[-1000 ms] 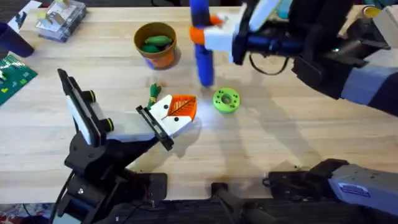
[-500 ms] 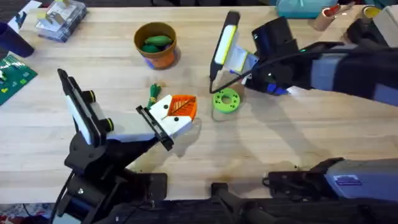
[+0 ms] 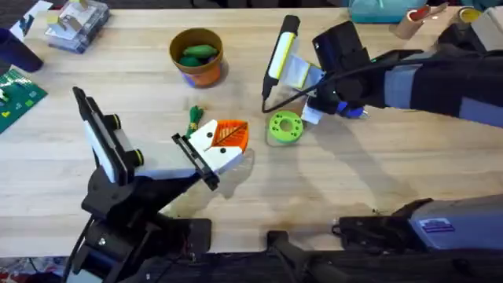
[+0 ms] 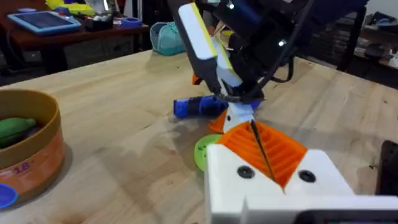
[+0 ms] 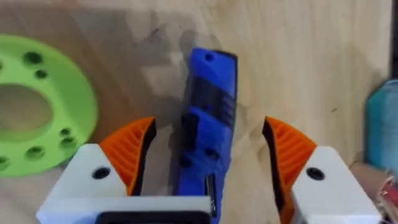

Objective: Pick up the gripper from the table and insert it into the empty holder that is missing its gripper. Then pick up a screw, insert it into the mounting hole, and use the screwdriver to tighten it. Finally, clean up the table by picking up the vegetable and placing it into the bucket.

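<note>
My right gripper (image 5: 208, 124) stands open astride the blue screwdriver (image 5: 211, 93), which lies flat on the table; neither orange pad touches it. From overhead the right gripper (image 3: 324, 110) is just right of the green ring (image 3: 284, 126), with the screwdriver (image 3: 354, 112) poking out beyond it. The white holder (image 3: 222, 159) on its black plate carries the orange ribbed gripper (image 3: 230, 135) at the end of my left arm. My left gripper (image 4: 264, 155) is shut, pads meeting along a dark seam. The thin vegetable (image 3: 193, 118) lies behind the holder. The bucket (image 3: 206, 72) holds a plump green toy. A screw is out of view.
A clear plastic box (image 3: 75, 23) and a green circuit board (image 3: 16, 94) sit at the far left. A teal object (image 3: 377, 9) lies at the back right. Bare wood stretches across the right front of the table (image 3: 377, 173).
The right arm brought the screwdriver down from high near the camera to the table beside the green ring, and its fingers have come off it. The left arm has stayed still.
</note>
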Tool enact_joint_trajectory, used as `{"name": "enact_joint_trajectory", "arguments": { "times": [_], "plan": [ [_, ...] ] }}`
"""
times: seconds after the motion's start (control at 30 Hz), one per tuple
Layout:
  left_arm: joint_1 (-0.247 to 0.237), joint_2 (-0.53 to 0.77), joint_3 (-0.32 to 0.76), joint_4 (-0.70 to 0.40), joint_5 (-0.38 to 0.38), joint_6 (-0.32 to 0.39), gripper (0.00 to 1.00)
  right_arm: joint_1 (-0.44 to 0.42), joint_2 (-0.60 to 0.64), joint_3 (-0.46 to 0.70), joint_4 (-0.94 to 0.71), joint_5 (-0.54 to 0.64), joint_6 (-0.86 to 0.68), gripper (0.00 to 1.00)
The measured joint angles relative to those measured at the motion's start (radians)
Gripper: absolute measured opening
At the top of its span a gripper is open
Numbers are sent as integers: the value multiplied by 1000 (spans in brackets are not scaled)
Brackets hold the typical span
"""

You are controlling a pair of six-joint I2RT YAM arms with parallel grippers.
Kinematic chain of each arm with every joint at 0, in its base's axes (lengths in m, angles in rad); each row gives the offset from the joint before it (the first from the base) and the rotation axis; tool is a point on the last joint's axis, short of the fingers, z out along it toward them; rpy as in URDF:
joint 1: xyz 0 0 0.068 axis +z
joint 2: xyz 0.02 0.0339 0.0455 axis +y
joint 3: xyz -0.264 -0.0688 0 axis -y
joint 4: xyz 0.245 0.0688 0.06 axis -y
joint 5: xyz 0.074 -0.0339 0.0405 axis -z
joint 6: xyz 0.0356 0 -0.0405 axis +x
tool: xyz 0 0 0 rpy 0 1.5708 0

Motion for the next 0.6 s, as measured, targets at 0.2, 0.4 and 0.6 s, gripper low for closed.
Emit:
{"name": "enact_joint_trajectory", "arguments": {
  "times": [0.2, 0.4, 0.6],
  "plan": [
    [0, 0, 0, 0, 0, 0, 19, 1, -72, 103, -232, -60, 106, 995],
    [0, 0, 0, 0, 0, 0, 19, 2, -173, 272, -442, -139, 232, 995],
    [0, 0, 0, 0, 0, 0, 19, 2, -257, 307, -503, -185, 402, 995]
  ]
}}
